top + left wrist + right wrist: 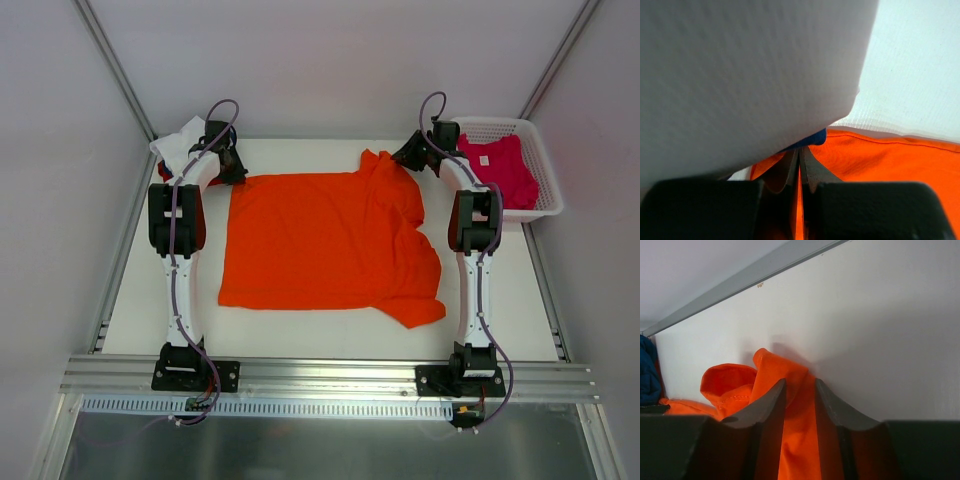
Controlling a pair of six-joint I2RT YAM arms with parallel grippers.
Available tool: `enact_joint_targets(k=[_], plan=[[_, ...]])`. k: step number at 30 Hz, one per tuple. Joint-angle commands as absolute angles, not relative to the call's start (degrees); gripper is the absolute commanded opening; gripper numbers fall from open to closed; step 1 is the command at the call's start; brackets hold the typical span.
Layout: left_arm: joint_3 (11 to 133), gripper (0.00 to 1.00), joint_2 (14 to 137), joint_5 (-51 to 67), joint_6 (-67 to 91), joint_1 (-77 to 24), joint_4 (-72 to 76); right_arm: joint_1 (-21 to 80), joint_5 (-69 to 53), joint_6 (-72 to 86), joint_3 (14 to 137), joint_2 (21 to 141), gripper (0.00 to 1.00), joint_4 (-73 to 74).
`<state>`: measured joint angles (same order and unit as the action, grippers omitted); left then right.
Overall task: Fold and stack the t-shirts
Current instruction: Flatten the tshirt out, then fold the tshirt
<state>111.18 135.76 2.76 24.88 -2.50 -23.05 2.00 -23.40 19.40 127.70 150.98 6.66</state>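
Note:
A bright orange t-shirt (320, 240) lies spread across the middle of the table, its right sleeve rumpled. My left gripper (237, 170) sits at the shirt's far left corner, shut with a sliver of orange cloth (880, 160) in its jaws (800, 150). At the far right shoulder, my right gripper (408, 155) has its jaws (800, 382) apart, and a raised fold of the orange sleeve (730, 382) stands between them. A folded white t-shirt (175, 145) tops a pile at the far left, with navy (812, 140) and red (163, 172) under it. A magenta-pink t-shirt (505, 165) lies in the basket.
The white mesh basket (548, 190) stands at the far right corner, just beyond the right arm. The folded pile's white side (740, 75) looms close over the left fingers. Aluminium frame rails run along the table's sides and near edge.

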Motion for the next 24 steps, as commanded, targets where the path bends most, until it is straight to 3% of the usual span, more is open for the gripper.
enact_joint_targets(k=[1, 8, 12, 24], plan=[[113.38, 0.0, 136.67, 4.04, 24.87, -2.2, -23.73, 2.2, -25.14, 20.65, 130.69, 151.79, 0.33, 4.84], [113.55, 0.0, 136.67, 4.13, 24.79, -2.2, -23.73, 2.81, -26.01, 21.44, 130.61, 152.14, 0.16, 4.04], [113.64, 0.0, 136.76, 4.13, 24.79, -2.2, -23.73, 2.73, -25.93, 21.36, 130.17, 151.88, 0.01, 4.48], [112.68, 0.0, 134.83, 5.36, 24.61, -2.2, -23.73, 2.73, -24.52, 18.46, 124.02, 144.59, 0.0, 4.66]])
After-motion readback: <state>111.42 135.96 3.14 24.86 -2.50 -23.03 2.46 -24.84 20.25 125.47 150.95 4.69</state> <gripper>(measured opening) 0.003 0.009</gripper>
